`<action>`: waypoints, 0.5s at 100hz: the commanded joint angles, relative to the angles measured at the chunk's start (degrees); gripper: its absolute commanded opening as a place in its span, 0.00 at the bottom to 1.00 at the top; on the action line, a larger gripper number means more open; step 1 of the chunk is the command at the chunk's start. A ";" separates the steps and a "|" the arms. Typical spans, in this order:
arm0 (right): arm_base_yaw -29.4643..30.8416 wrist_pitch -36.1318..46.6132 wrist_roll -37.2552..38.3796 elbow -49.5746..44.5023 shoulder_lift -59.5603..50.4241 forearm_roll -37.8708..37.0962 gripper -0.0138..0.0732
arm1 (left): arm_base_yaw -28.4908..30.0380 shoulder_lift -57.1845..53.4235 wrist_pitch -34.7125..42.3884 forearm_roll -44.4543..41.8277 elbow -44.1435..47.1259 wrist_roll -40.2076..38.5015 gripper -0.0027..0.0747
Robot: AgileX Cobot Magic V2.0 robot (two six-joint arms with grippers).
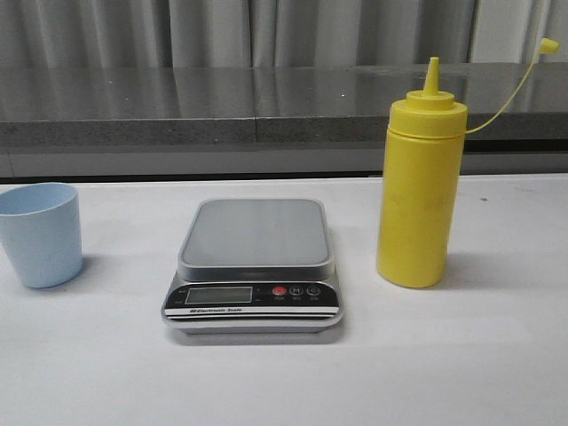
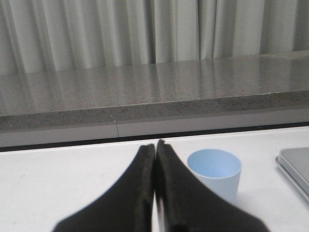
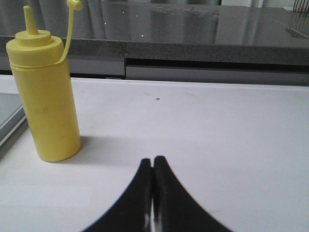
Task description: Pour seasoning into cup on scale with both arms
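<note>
The scale (image 1: 255, 257) sits mid-table with its grey platform bare and its black panel facing me. The pale blue cup (image 1: 39, 232) stands upright on the table at the far left, apart from the scale. The yellow seasoning bottle (image 1: 419, 197) stands upright to the right, its cap hanging open on the tether. Neither arm shows in the front view. My left gripper (image 2: 155, 145) is shut and empty, with the cup (image 2: 216, 170) just beside its fingers and the scale's corner (image 2: 294, 164) at the frame edge. My right gripper (image 3: 152, 161) is shut and empty, the bottle (image 3: 47, 99) standing apart from it.
A grey stone ledge (image 1: 266, 106) runs along the back of the white table (image 1: 444, 355), with pale curtains behind it.
</note>
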State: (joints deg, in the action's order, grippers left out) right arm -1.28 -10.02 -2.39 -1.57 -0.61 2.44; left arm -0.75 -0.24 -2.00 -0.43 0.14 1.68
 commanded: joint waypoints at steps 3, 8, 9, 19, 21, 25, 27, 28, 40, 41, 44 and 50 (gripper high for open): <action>0.28 4.97 -0.40 1.02 -1.17 -0.19 0.08 | 0.01 -1.92 4.00 0.04 2.48 -0.15 0.01; 0.28 4.97 -0.40 1.02 -1.17 -0.19 0.08 | 0.01 -1.92 3.22 0.43 2.02 -0.15 0.01; 0.28 4.97 -0.40 1.02 -1.17 -0.19 0.08 | 0.01 -1.92 3.00 0.43 1.94 -0.15 0.01; 0.28 4.97 -0.40 1.02 -1.17 -0.19 0.08 | 0.01 -1.92 1.37 1.63 0.14 -0.15 0.01; 0.28 4.97 -0.40 1.02 -1.17 -0.19 0.08 | 0.01 -1.92 0.97 1.64 -0.18 -0.15 0.01; 0.28 4.97 -0.40 1.02 -1.17 -0.19 0.08 | 0.01 -1.92 0.41 1.64 -1.30 -0.15 0.01; 0.28 4.97 -0.40 1.02 -1.17 -0.19 0.08 | 0.01 -1.79 0.13 1.64 -1.95 -0.15 0.01; 0.28 4.97 -0.40 1.02 -1.17 -0.19 0.08 | 0.01 -1.79 -0.22 1.64 -2.16 -0.15 0.01; 0.28 4.97 -0.40 1.02 -1.17 -0.19 0.08 | 0.01 0.18 -0.96 1.75 -6.34 -0.15 0.01; 0.28 4.97 -0.40 1.02 -1.17 -0.19 0.08 | 0.01 0.37 -1.13 1.75 -6.61 -0.15 0.01; 0.28 4.97 -0.40 1.02 -1.17 -0.19 0.08 | 0.01 1.35 -1.96 1.75 -7.70 -0.15 0.01; 0.28 4.97 -0.40 1.02 -1.17 -0.19 0.08 | 0.01 4.16 -4.36 2.75 -10.49 -0.15 0.01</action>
State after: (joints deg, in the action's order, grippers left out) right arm -1.28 -10.02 -2.39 -1.57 -0.61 2.44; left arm -0.75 0.39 -8.26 0.89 -5.31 1.68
